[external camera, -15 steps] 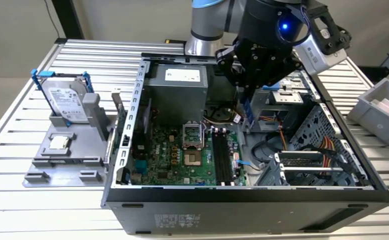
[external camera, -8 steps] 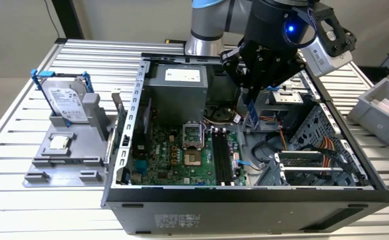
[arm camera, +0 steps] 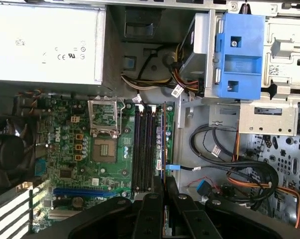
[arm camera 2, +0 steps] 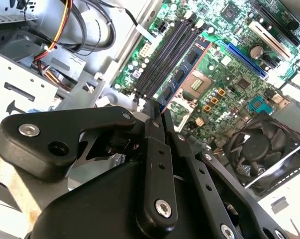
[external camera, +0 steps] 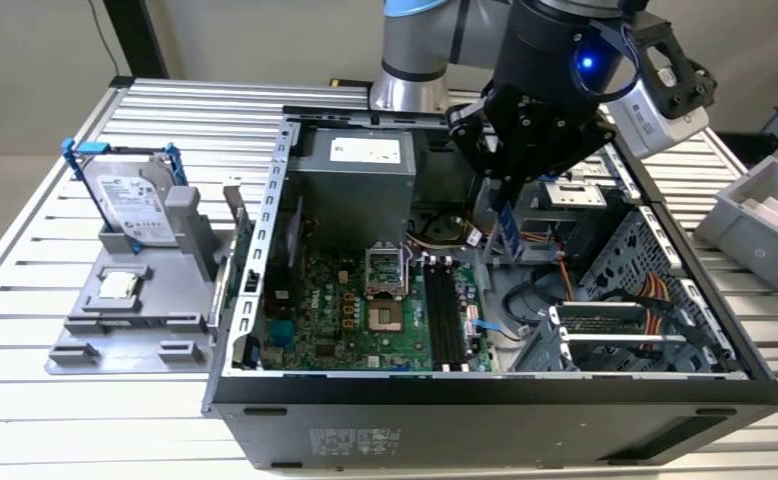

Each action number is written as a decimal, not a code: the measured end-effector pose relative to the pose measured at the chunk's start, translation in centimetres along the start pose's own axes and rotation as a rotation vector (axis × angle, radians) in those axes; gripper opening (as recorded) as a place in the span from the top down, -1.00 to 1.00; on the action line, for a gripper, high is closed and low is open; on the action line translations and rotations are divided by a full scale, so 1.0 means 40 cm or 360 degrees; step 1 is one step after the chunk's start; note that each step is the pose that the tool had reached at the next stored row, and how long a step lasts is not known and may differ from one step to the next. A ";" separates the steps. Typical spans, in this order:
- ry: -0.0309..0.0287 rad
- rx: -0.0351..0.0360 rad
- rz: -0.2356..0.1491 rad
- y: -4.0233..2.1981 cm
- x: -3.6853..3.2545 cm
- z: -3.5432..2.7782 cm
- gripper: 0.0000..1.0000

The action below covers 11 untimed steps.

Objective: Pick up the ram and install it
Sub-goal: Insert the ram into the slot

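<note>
My gripper (external camera: 503, 205) hangs inside the open computer case (external camera: 496, 385), shut on the ram (external camera: 508, 240), a narrow bluish stick that points down from the fingers. In both wrist views the black fingers (arm camera 2: 154, 149) (arm camera: 152, 209) clamp the near end of the ram (arm camera 2: 182, 74) (arm camera: 163, 144), which is seen edge-on only in the first. It hovers above the motherboard, lined up along the long black memory slots (external camera: 449, 320) (arm camera 2: 164, 55) (arm camera: 145, 149) and just beside them, on the side away from the processor socket. It is not touching the board.
A silver hard drive in a blue frame (external camera: 136, 205) and a small square chip (external camera: 118, 287) sit on a grey fixture at the exterior view's left. The power supply (external camera: 362, 165), processor socket (external camera: 386, 275), fan (arm camera 2: 261, 149), blue drive caddy (arm camera: 239, 55) and loose cables (arm camera: 249, 174) crowd the case.
</note>
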State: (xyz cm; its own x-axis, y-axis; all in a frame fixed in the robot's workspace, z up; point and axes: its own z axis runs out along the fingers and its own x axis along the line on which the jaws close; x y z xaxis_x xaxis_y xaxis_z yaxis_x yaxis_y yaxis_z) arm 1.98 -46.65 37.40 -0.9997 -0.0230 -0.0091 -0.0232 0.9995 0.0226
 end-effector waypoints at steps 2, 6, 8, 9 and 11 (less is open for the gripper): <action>0.00000 0.0000 0.0000 0.000 -0.002 0.002 1.00; 0.00000 0.0000 0.0000 0.000 -0.003 0.004 1.00; 0.00000 0.0000 0.0000 0.000 -0.005 0.006 1.00; 0.00000 0.0000 0.0000 0.000 -0.007 0.009 1.00; 0.00000 0.0000 0.0000 0.000 -0.007 0.009 1.00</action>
State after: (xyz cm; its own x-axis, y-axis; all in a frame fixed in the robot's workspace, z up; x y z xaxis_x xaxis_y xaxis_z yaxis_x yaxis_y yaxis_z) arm 2.26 -46.66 37.06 -0.9997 -0.0227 -0.0091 -0.0229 0.9995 0.0225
